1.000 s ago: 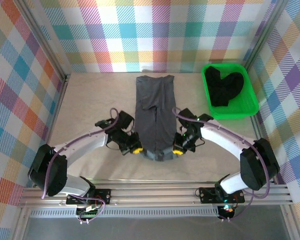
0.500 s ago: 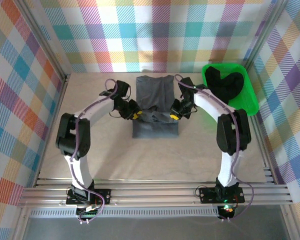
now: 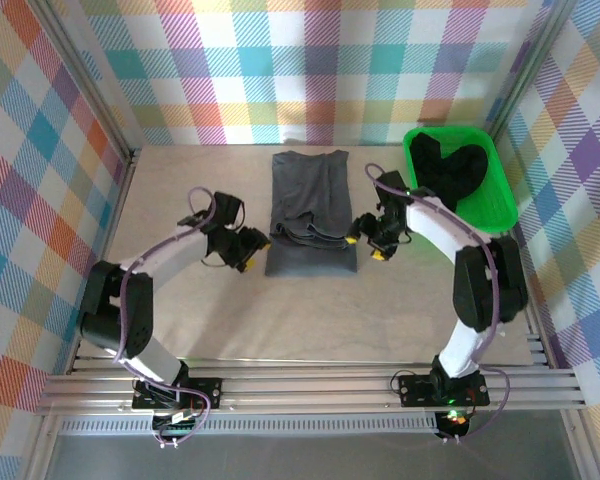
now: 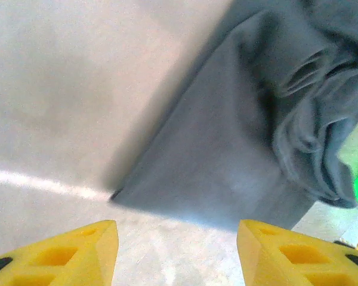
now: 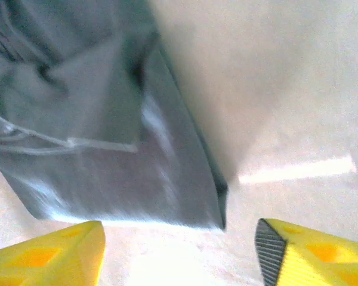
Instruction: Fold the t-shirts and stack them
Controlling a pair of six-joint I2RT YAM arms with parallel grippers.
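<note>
Grey t-shirt (image 3: pixel 312 215) lies folded over at 12 o'clock, left gripper (image 3: pixel 245 248) at its 8 o'clock, right gripper (image 3: pixel 368 245) at 4, both wide and empty; I think 1 more fold comes next.

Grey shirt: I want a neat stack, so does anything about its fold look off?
Yes: the folded-over edge of the grey shirt lies bunched and wrinkled across its middle, not flat.
</note>
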